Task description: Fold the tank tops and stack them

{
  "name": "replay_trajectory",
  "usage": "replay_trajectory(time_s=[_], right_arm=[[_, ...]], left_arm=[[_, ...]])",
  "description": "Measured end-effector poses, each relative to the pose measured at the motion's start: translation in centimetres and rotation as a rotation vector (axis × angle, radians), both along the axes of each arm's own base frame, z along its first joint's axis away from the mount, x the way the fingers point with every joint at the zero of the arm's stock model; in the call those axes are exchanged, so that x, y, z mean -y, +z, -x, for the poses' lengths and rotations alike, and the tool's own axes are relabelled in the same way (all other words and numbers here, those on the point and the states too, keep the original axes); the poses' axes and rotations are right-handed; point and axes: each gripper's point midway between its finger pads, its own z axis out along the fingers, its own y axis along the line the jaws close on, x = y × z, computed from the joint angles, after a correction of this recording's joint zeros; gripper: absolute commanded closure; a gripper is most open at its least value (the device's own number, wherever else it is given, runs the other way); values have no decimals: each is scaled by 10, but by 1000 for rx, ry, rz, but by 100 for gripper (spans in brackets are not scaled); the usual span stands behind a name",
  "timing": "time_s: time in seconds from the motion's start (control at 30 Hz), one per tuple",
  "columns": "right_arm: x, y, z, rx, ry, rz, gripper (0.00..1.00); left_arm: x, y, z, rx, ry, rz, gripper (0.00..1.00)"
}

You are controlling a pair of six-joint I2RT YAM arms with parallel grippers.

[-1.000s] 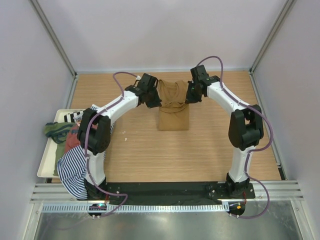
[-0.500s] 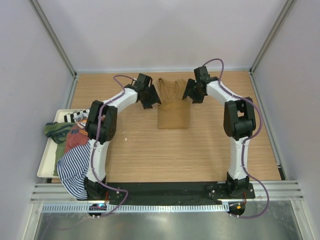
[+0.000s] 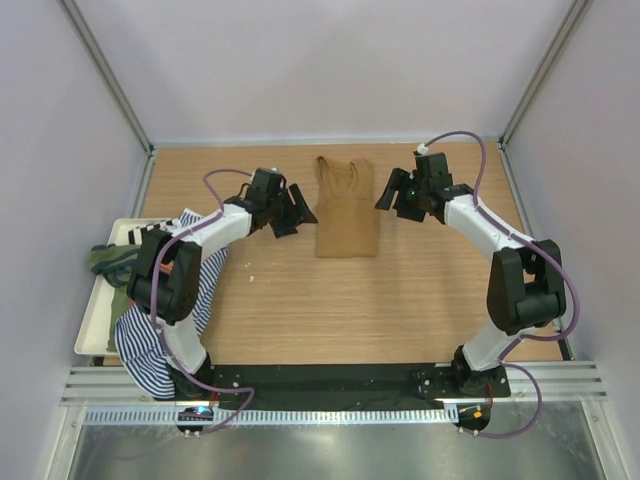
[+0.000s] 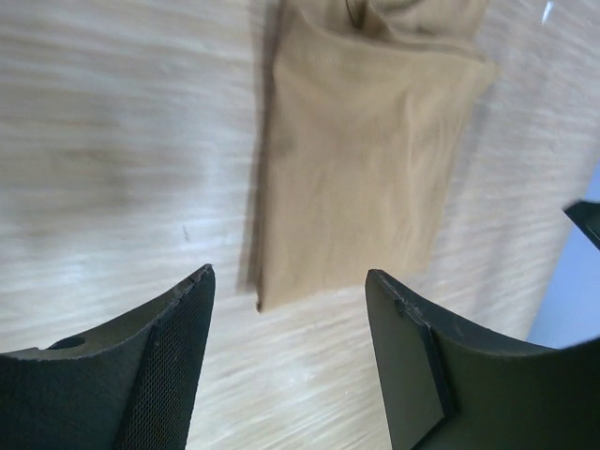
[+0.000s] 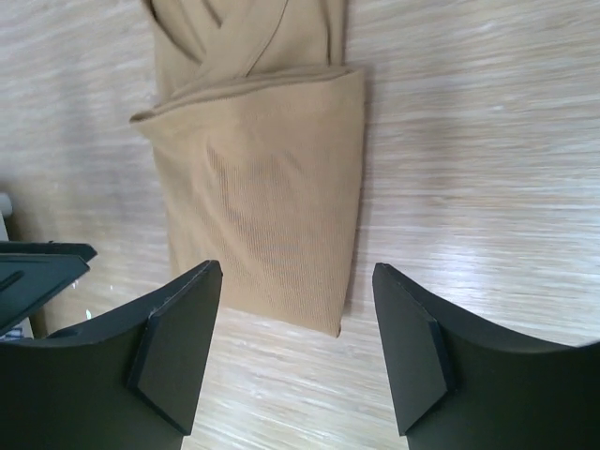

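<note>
Fold apparently unfinished, the left claw (image 3: 296, 214) and right claw (image 3: 393, 199) hang wide open and empty flanking the tan tank top (image 3: 347, 215) at twelve o'clock on the surface (image 3: 400, 300); next, likely gripping that same top again.

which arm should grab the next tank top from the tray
Left. The tray of unfolded tops sits on its side of the table, and the left end effector is open and empty.

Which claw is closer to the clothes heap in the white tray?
Left. The left gripper is between the heap and the tan top; the right gripper is beyond that top.
</note>
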Motion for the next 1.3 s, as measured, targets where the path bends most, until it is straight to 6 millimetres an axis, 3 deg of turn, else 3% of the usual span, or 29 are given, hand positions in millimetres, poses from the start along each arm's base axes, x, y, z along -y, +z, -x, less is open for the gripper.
replay_trajectory(time_s=[0.13, 0.27, 0.53, 0.63, 0.7, 0.73, 0.8, 0.83, 0.87, 0.9, 1.07, 1.3], right_arm=[[-8, -21, 17, -53, 55, -35, 23], [-11, -47, 36, -129, 83, -44, 28], [-23, -84, 53, -227, 142, -55, 41], [-31, -96, 59, -260, 171, -57, 47], [-34, -97, 61, -263, 185, -61, 53], [-35, -98, 62, -265, 189, -61, 56], [-35, -99, 64, -269, 192, -60, 72], [-36, -101, 66, -271, 196, -61, 79], [-36, -104, 69, -278, 200, -62, 93], [-37, -107, 73, -286, 207, -67, 97], [-34, -106, 92, -291, 209, -76, 99], [-33, -86, 134, -273, 244, -62, 99]], left_arm=[[20, -6, 24, -8, -54, 20, 34], [38, -15, 42, -24, -104, 21, 37], [43, -36, 44, -56, -102, 15, 43], [44, -48, 45, -75, -106, 6, 51], [46, -57, 47, -90, -109, -1, 55], [48, -57, 47, -93, -113, 6, 63], [49, -58, 48, -92, -116, 5, 71], [50, -59, 50, -92, -118, 2, 82], [50, -60, 50, -94, -116, 1, 90], [51, -62, 52, -95, -117, -2, 97], [50, -68, 65, -91, -129, -12, 100], [45, -58, 117, -66, -168, -52, 100]])
